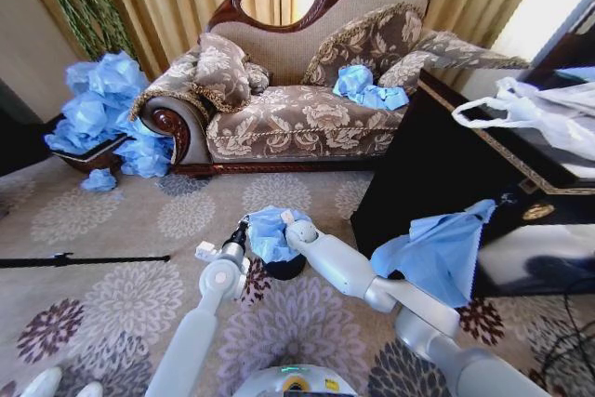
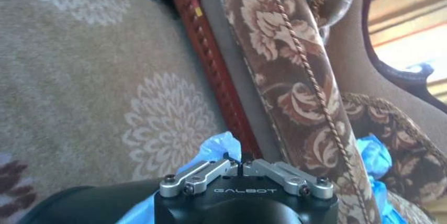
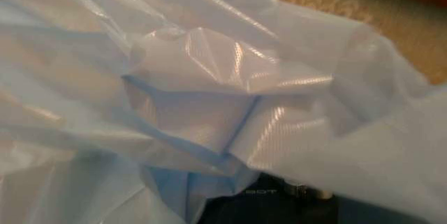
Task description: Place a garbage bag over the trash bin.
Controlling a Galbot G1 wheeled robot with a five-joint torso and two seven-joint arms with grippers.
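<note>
I have both arms low over the carpet in front of the sofa (image 1: pixel 297 109). The garbage bag (image 1: pixel 268 231) is bunched over the top of the trash bin (image 1: pixel 284 269), whose black side peeks out beneath the blue film. My left gripper (image 1: pixel 244 230) sits at the bag's nine o'clock edge; in the left wrist view its fingers (image 2: pixel 209 174) are drawn together, with blue plastic beside them, though I cannot tell whether any film is pinched between. My right gripper (image 1: pixel 290 222) is at the bag's three o'clock side, and the right wrist view is veiled in translucent film, so I cannot tell how its jaws stand.

I judge the step in hand to be spreading the bag's mouth over the rim. To do it well I would draw the two sides apart evenly and pull down outside the rim, gently, since thin film should tear or slip easily and the light bin could tip.

Open carpet lies at six and nine o'clock. The dark cabinet (image 1: pixel 437 174) edge, with a second blue bag (image 1: pixel 437 253) draped on it, crowds my right elbow at three o'clock. A black rod (image 1: pixel 84 259) lies on the floor at nine.
</note>
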